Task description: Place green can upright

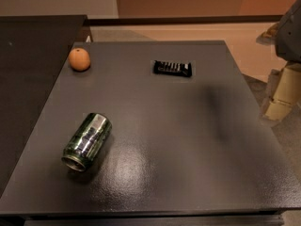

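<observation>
The green can lies on its side on the dark grey table, at the front left. It is shiny dark green with silvery patches, and its silver rimmed end faces the front left. My gripper shows as a pale cream part at the right edge of the view, under the grey arm. It is off the table's right side, far from the can and holding nothing that I can see.
An orange fruit sits at the table's back left corner. A flat black ribbed packet lies at the back middle. A darker counter adjoins the table on the left. Tan floor lies beyond the back edge.
</observation>
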